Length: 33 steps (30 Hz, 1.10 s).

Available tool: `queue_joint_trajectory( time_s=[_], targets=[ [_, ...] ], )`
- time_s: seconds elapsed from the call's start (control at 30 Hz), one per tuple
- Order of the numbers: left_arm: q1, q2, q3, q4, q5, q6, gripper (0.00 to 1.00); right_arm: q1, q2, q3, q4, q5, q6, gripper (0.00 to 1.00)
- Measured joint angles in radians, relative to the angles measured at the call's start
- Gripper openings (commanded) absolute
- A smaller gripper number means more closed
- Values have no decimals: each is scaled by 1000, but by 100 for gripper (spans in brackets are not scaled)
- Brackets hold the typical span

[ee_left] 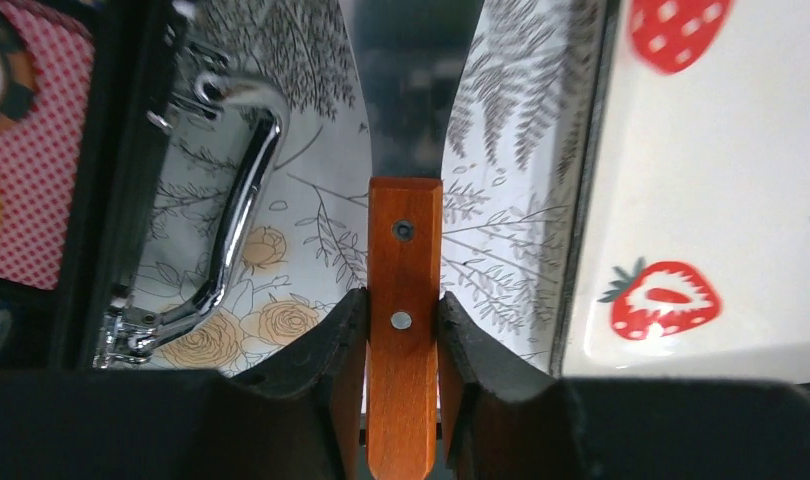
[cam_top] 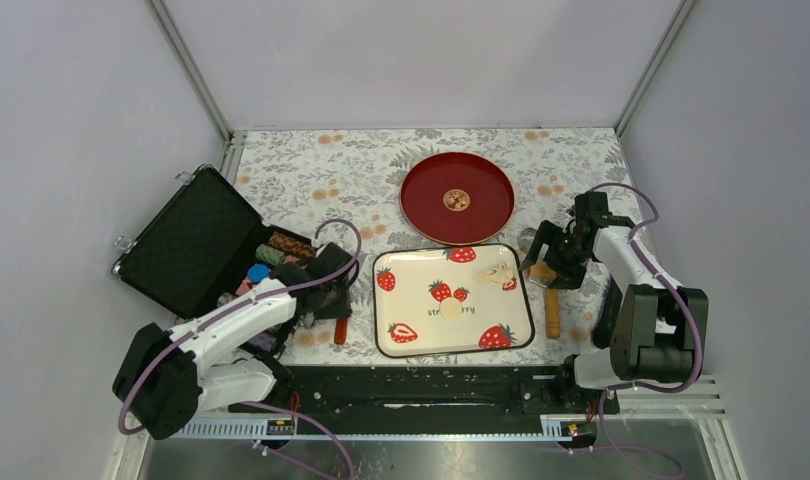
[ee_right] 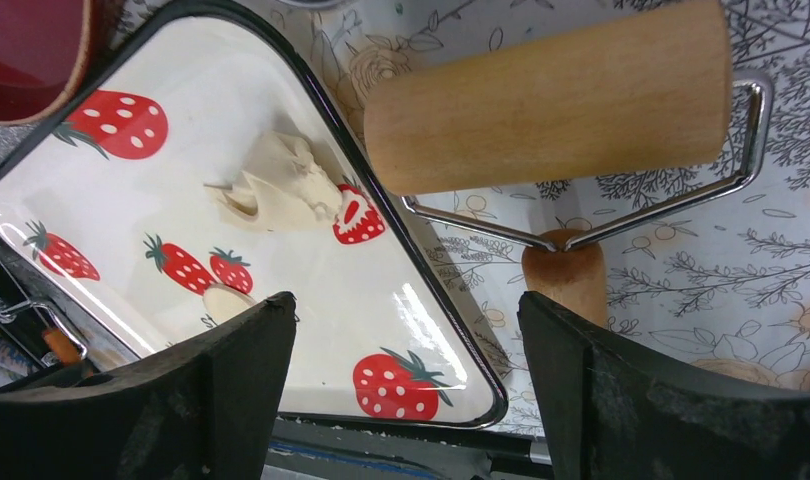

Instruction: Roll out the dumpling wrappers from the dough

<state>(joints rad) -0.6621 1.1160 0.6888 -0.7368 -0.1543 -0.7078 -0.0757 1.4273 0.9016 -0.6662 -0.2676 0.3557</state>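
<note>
A ragged lump of dough lies in the far right corner of the strawberry tray. One small round dumpling wrapper rests near the tray's middle. The wooden roller lies on the cloth just right of the tray. My right gripper hangs open over the tray's right rim and the roller's handle, holding nothing. Left of the tray, my left gripper is shut on the orange-brown wooden handle of a metal-bladed scraper.
A red round plate with a gold emblem sits behind the tray. An open black case with a chrome handle and coloured items stands at the left, close to my left arm. A small metal ring lies by the tray's far right corner.
</note>
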Motion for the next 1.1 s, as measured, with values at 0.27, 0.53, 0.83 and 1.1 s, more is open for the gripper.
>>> queue_joint_trajectory(
  time_s=[0.27,0.53,0.83,1.1],
  targets=[
    [-34,108,-39,31,27,-19,59,0,0,-21,7,-26,-1,90],
    [-47,212,-25,39,24,-26,54,0,-1,-21,8,-39,-2,90],
    [-60,292,32,32,24,-24,0,0,-1,-21,22,-42,-4,92],
    [-63,267,33,32,22,-33,0,0,-1,-26,25,-60,-8,96]
  ],
)
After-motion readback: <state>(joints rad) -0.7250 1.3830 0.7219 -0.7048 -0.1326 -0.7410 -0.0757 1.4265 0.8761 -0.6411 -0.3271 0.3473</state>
